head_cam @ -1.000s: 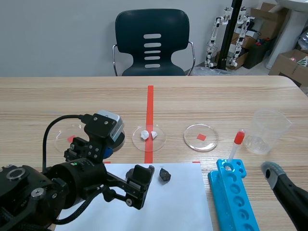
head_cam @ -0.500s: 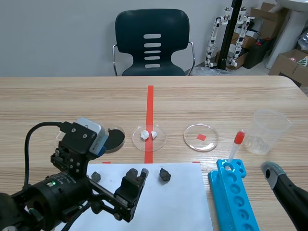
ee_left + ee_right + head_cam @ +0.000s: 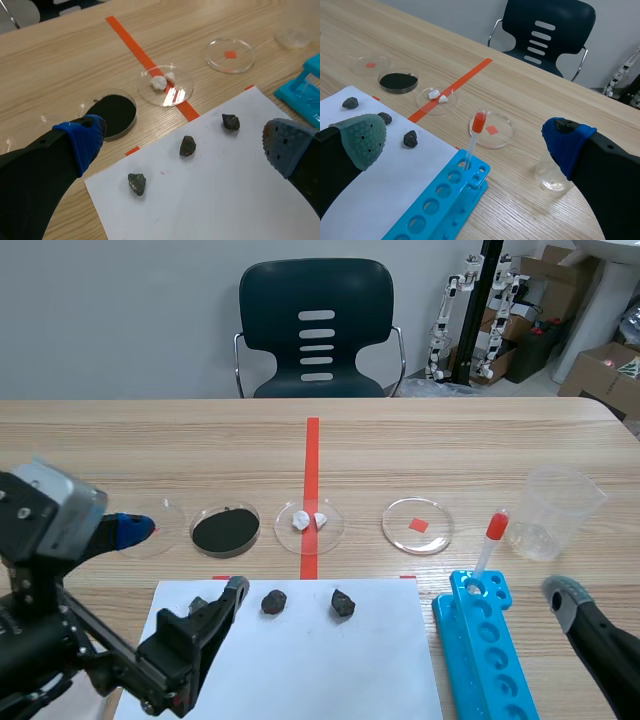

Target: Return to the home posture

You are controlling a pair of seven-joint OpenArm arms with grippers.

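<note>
Left end effector [image 3: 183, 143] released, hovering above three dark stones [image 3: 187, 146] on white paper [image 3: 215, 200]; right end effector [image 3: 465, 140] released too.

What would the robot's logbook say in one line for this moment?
left gripper open | right gripper open | three dark stones on white paper | dropper in blue rack

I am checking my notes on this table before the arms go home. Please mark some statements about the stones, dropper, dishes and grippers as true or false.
1. Three dark stones lie on the white paper. True.
2. The left gripper holds a stone. False: it is open and empty.
3. The dropper stands in the blue rack. True.
4. The white pieces lie on the paper. False: they lie in a petri dish on the red tape line.
5. The right gripper is open. True.
</note>
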